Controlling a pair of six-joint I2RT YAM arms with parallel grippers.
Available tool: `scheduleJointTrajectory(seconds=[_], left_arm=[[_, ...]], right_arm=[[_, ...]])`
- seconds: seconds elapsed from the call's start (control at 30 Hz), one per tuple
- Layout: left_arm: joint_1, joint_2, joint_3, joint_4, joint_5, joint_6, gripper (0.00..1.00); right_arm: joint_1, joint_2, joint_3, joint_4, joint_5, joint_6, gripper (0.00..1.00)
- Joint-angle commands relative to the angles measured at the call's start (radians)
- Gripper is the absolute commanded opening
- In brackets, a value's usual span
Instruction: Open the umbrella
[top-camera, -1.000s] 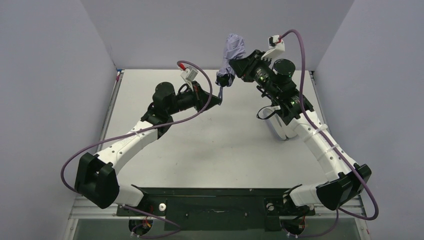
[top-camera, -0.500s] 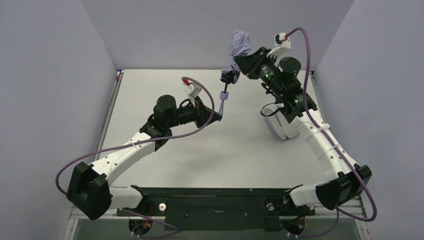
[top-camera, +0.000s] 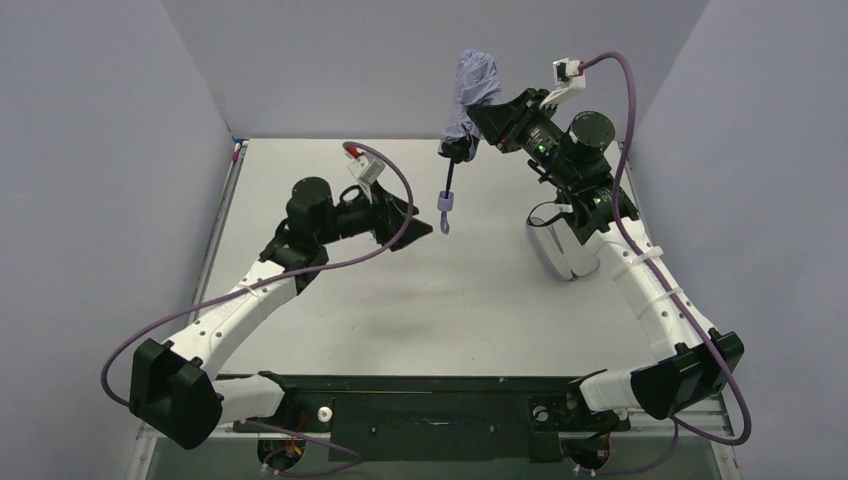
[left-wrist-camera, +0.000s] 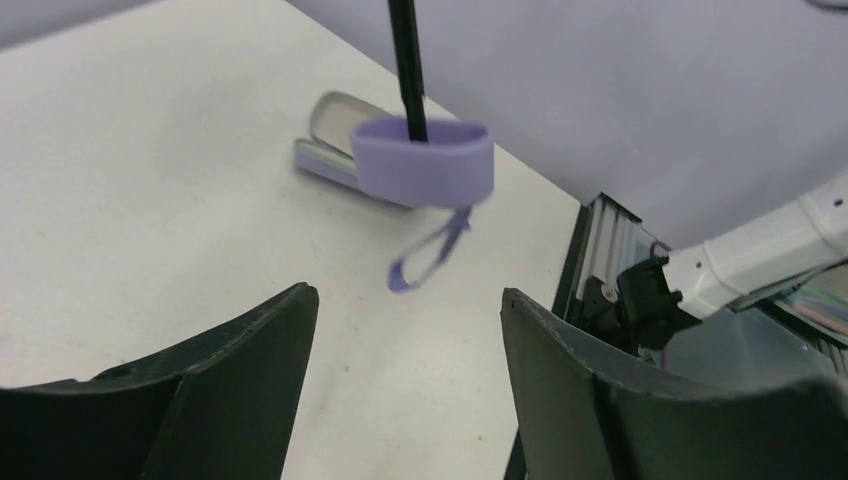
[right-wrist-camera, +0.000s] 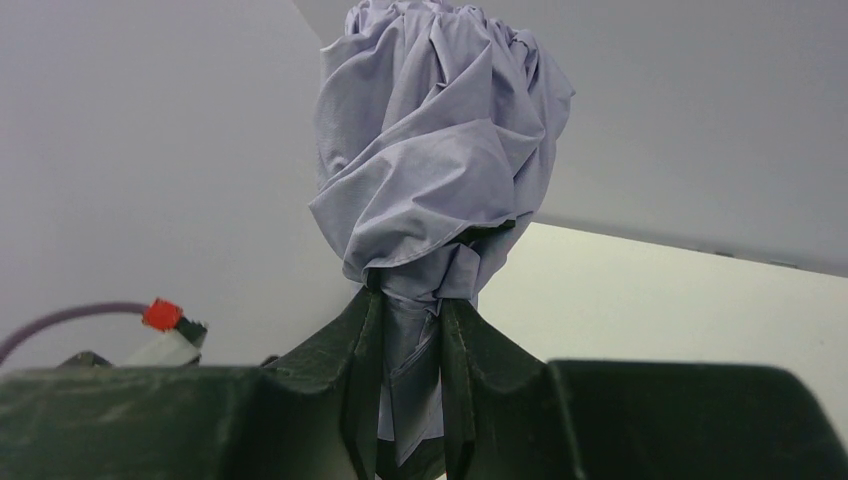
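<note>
The umbrella (top-camera: 473, 85) hangs in the air at the back of the table, its pale lilac fabric (right-wrist-camera: 440, 150) bunched and folded. My right gripper (top-camera: 478, 122) (right-wrist-camera: 410, 300) is shut on the fabric just below the bunch. A thin black shaft (top-camera: 450, 178) (left-wrist-camera: 405, 60) runs down from it to the small lilac handle (top-camera: 445, 203) (left-wrist-camera: 422, 160), with the wrist loop (left-wrist-camera: 430, 255) dangling free. My left gripper (top-camera: 425, 230) (left-wrist-camera: 408, 293) stands open a little left of and below the handle, touching nothing.
A flat lilac oval pouch (left-wrist-camera: 340, 140) (top-camera: 556, 252) lies on the white table under the right forearm. Grey walls close in the back and both sides. The right arm's base and a metal rail (left-wrist-camera: 600, 260) show at the table's edge.
The shaft has been drawn out longer. My left gripper has opened, let go of the wrist loop and pulled back to the left. The right arm has lifted slightly.
</note>
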Motion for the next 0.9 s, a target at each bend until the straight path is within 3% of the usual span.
scheduleJointTrajectory(seconds=[0.0,0.2,0.47,0.6,0.77,0.87], left_arm=[[0.059,0.018,0.154,0.049,0.016,-0.03,0.67],[0.073,0.118,0.261,0.105,0.056,-0.134,0.7],[0.028,0.209,0.289,0.176,0.084,-0.252,0.7],[0.008,0.241,0.272,0.198,0.11,-0.283,0.65],[-0.013,0.243,0.192,0.222,0.148,-0.303,0.51],[-0.031,0.223,0.146,0.218,0.152,-0.287,0.48]], right_arm=[[0.006,-0.065,-0.016,0.192,-0.089,0.02,0.0],[0.032,-0.075,-0.044,0.225,-0.126,0.022,0.0],[0.044,-0.064,-0.043,0.248,-0.132,0.041,0.0],[0.047,-0.054,-0.03,0.258,-0.131,0.053,0.0],[0.043,-0.035,0.001,0.259,-0.12,0.043,0.0],[0.031,-0.018,0.029,0.254,-0.115,0.033,0.0]])
